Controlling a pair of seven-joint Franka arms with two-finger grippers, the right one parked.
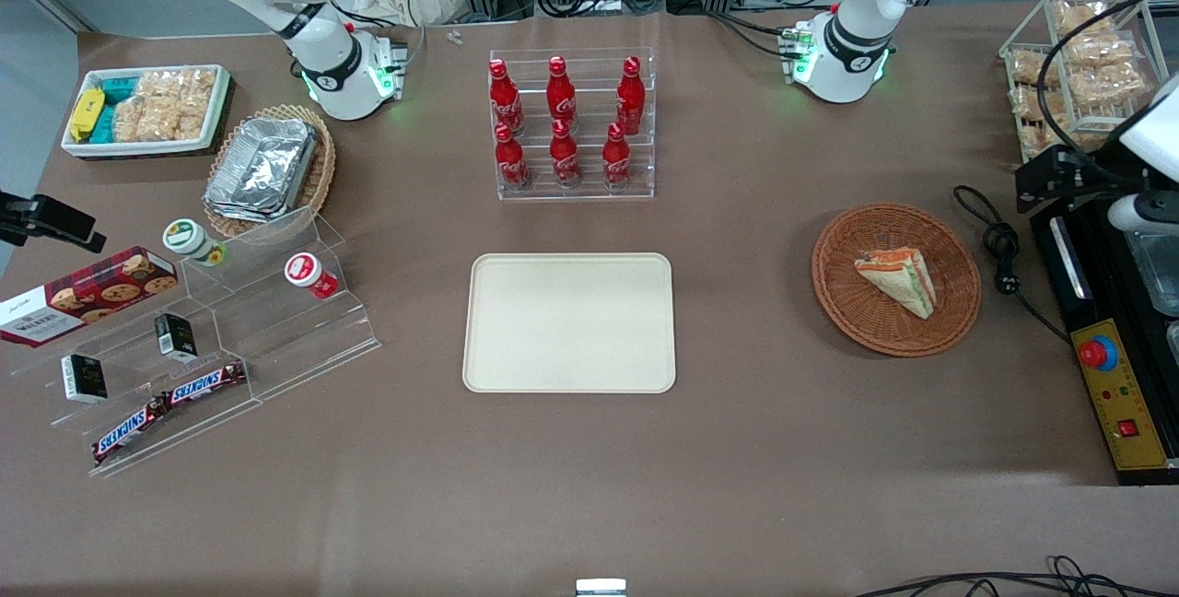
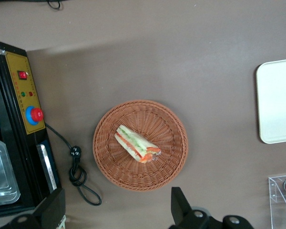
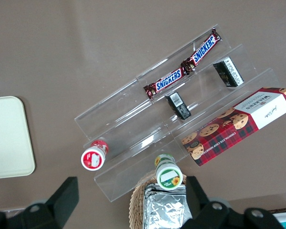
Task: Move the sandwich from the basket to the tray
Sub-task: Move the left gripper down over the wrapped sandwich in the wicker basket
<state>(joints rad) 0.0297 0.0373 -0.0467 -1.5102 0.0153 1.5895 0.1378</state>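
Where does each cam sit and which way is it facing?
Front: high, facing both arm bases, looking down on the tray and basket.
Left wrist: above the basket, looking down on the sandwich; open gripper fingers show.
Right wrist: looks down on snack shelves; its own fingers show.
Shared: all three show the tray.

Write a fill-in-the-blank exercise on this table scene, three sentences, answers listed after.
1. The sandwich lies in the round wicker ____.
2. The cream tray holds ____ so far.
3. The left arm's tool hangs high above the basket with its fingers spread ____, gripping nothing.

Missing words: basket; nothing; open
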